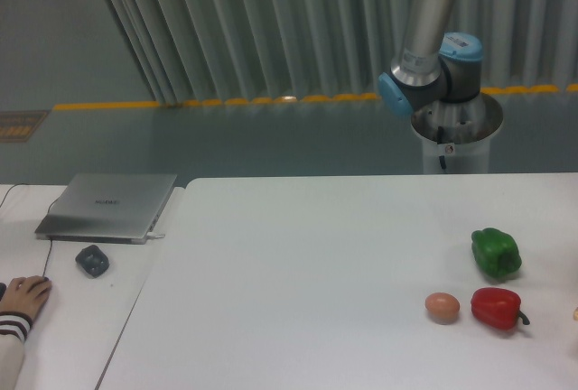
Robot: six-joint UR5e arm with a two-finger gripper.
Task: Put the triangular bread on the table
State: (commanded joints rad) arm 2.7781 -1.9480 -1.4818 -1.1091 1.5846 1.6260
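Gripper out of sight beyond the frame, so cannot tell whether open, closed or holding anything; only arm joints [424, 83] showing at upper right. Scanning left to right across the white desk [298, 264]: egg [442, 307], red pepper [496, 308], green pepper [495, 252] just above it, and no triangular bread to be made out. Probably lying past the right edge along with the gripper, so no judging which way one sits from the other.

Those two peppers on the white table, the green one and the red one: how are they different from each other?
The green pepper is green, the red pepper bright red. The green pepper sits farther back on the table and alone, while the red pepper lies nearer the front, right beside the egg. A dark stem shows on the red pepper; none shows on the green pepper. Both look similar in size and glossy.
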